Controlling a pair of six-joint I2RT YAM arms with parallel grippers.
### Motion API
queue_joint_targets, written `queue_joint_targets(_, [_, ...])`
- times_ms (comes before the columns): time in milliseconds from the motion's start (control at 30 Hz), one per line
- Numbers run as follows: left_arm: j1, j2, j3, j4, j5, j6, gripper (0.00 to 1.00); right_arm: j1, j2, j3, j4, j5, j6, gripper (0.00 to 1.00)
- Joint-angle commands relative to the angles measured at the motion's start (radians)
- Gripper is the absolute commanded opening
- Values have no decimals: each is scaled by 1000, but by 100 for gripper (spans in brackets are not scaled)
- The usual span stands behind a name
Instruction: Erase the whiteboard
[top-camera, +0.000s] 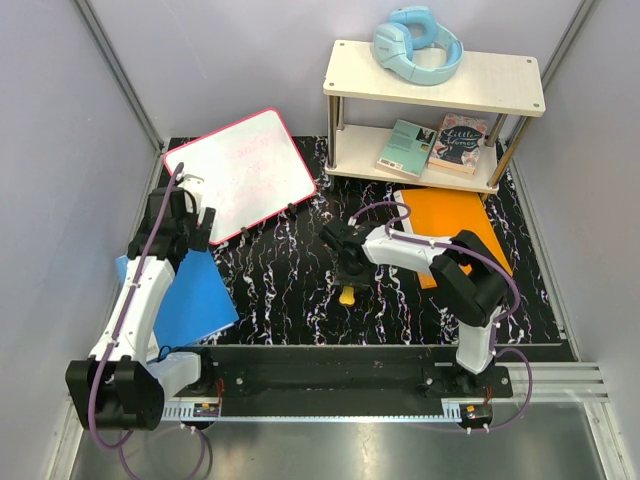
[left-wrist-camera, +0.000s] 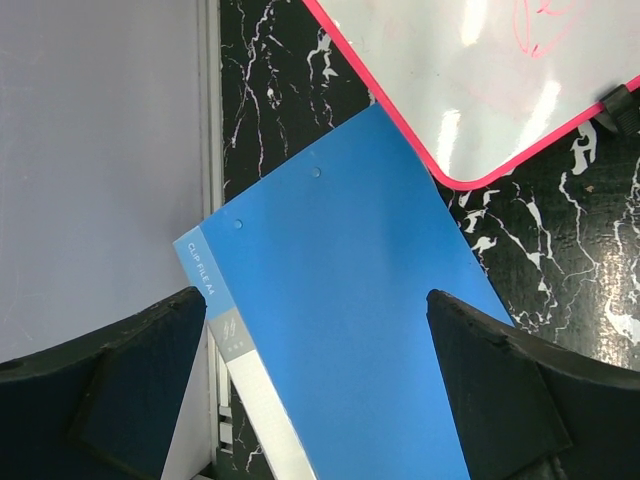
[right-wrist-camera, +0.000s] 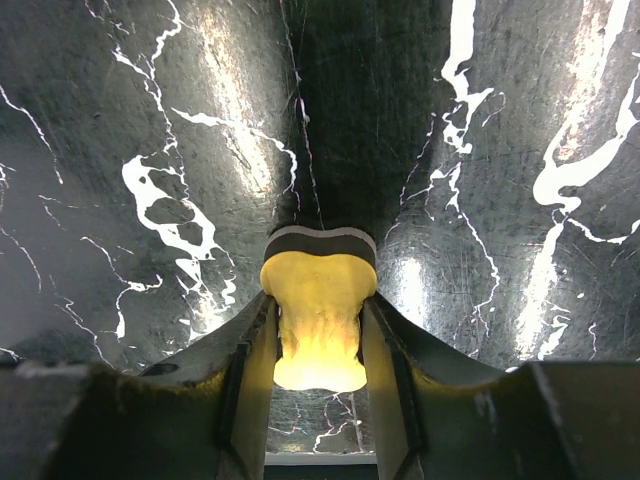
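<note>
The whiteboard (top-camera: 240, 172), white with a pink-red rim and faint pink scribbles, lies tilted at the back left of the black marbled mat; its near corner (left-wrist-camera: 500, 80) shows in the left wrist view. My left gripper (top-camera: 197, 232) hovers open just in front of that corner, above a blue folder (left-wrist-camera: 340, 330), with nothing between its wide-spread fingers (left-wrist-camera: 315, 300). My right gripper (top-camera: 348, 275) is low over the mat's middle, shut on a yellow sponge eraser (right-wrist-camera: 318, 300) with a dark felt face. The sponge is squeezed in at its waist between the fingers. The eraser's end (top-camera: 347, 296) sticks out toward me.
The blue folder (top-camera: 195, 295) lies at the mat's left edge, partly over the rail. An orange folder (top-camera: 455, 225) lies at right, under the right arm. Behind it a two-level shelf (top-camera: 435, 80) holds headphones (top-camera: 417, 45) and books (top-camera: 405, 148). A black clip (left-wrist-camera: 622, 105) sits on the whiteboard's near edge.
</note>
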Motion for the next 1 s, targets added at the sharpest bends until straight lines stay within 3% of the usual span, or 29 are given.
queue_joint_targets(0, [3, -4, 45, 7, 41, -7, 99, -1, 20, 24, -9, 5, -9, 44])
queue_joint_targets(233, [45, 22, 36, 7, 88, -13, 99, 4, 32, 35, -9, -3, -17, 40])
queue_joint_targets(300, [61, 49, 31, 3, 159, -2, 99, 2, 35, 38, -9, -3, -17, 26])
queue_joint_targets(467, [129, 162, -4, 19, 274, 26, 99, 2, 17, 19, 43, -38, -34, 12])
queue_joint_targets(700, [489, 432, 129, 30, 786, -56, 99, 4, -18, 32, 163, -44, -98, 4])
queue_joint_targets(867, [569, 575, 215, 85, 1038, -80, 99, 2, -73, 50, 362, -62, -202, 3])
queue_joint_targets(967, [580, 640, 255, 121, 1186, -108, 99, -10, -37, 151, 409, -64, -248, 3])
